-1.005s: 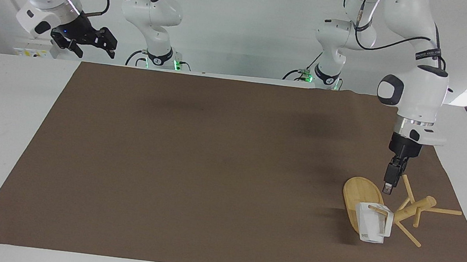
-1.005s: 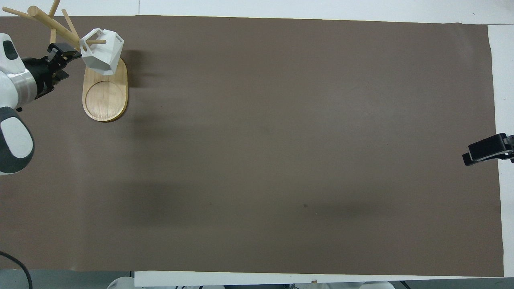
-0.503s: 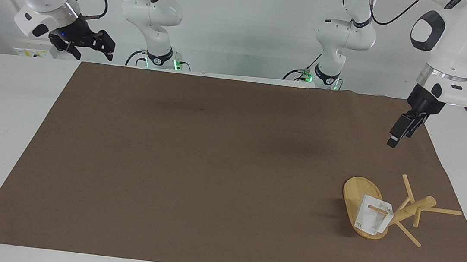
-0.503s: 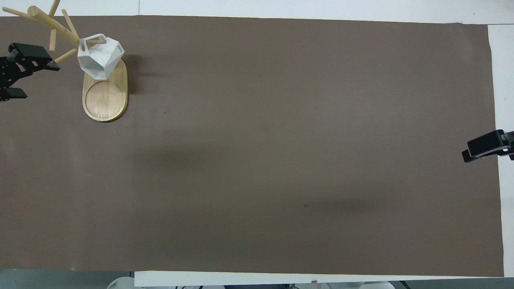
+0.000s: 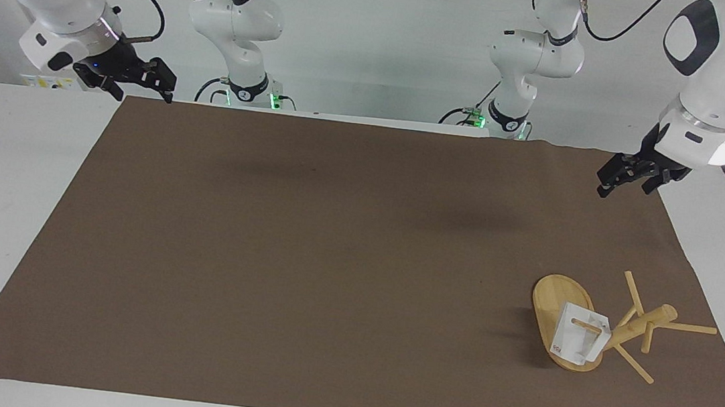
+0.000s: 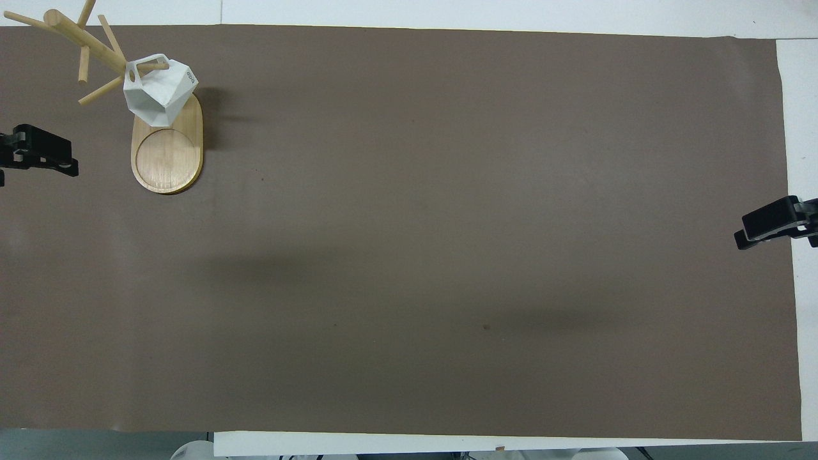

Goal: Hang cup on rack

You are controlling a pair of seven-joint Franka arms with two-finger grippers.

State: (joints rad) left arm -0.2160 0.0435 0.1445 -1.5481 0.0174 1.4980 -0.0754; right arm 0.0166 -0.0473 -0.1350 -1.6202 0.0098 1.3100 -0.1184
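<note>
The rack (image 5: 619, 325) stands on the brown-matted counter (image 5: 303, 258) toward the left arm's end. The cup (image 5: 577, 337) hangs by its handle on one peg, over the oval base. The left end effector (image 5: 632, 172) hovers empty above the mat's edge, fingers apart. The right end effector (image 5: 140, 75) waits raised at its own end, fingers apart.

rack (image 5: 567, 319) stands on the mat (image 5: 329, 261) at the left arm's end of the worktop (image 5: 0, 192), far from the robots. cup (image 5: 579, 335) hangs on a peg of the rack, over its base. left hand (image 5: 631, 174) is up over the mat edge at the same end, well apart from the rack. right hand (image 5: 137, 75) is up over the middle of the mat edge at the right arm's end.
</note>
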